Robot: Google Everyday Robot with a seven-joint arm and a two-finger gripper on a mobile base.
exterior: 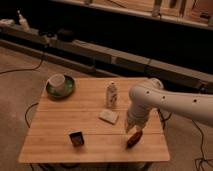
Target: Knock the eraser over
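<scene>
Near the front edge of the table [50,131] the eraser [76,138] stood upright, not yet knocked; the gripper [134,131] hung well to its right, open or closed I couldn't tell.

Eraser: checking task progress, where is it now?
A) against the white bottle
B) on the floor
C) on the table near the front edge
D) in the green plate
C: the eraser stands on the table, well apart from the gripper, which is beside the brown oval.

Lab-like room: cable-strewn floor [17,87], long benches [100,50], claw [134,131] over wooden table [55,142]
</scene>
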